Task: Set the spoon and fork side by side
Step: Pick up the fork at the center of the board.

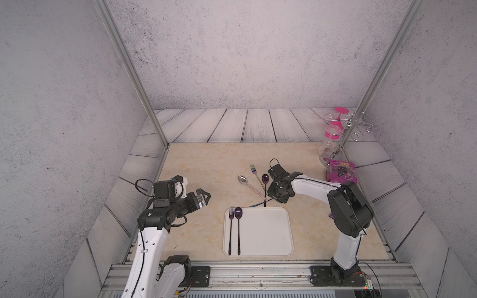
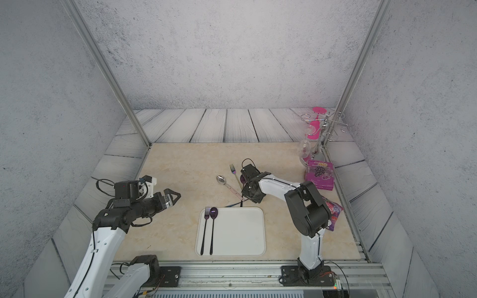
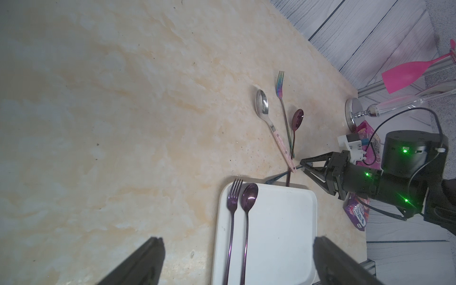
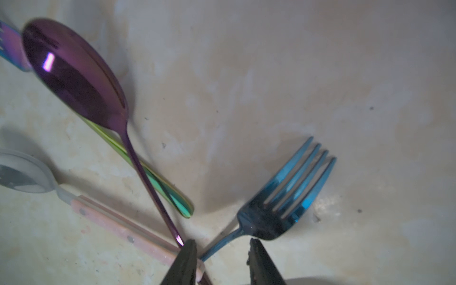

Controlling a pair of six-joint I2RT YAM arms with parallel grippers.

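Spoon (image 1: 238, 213) and fork (image 1: 231, 214), a purple pair, lie on the worktop (image 1: 201, 167) within the white tray (image 1: 265, 232), parallel and close together at its edge. More cutlery is crossed just beyond the tray. The left tool (image 3: 237, 239) is held wide open and empty, well apart from that cutlery. The right tool (image 4: 222, 240) is set low, its jaws partly open astride the neck of a blue fork (image 4: 278, 209), with nothing gripped as far as can be judged. The neck is best centred before closing, then raised clear of the loose purple spoon (image 4: 74, 74), whose handle ends just beside one jaw. The handle ends are hidden by the jaws, so contact cannot be told.
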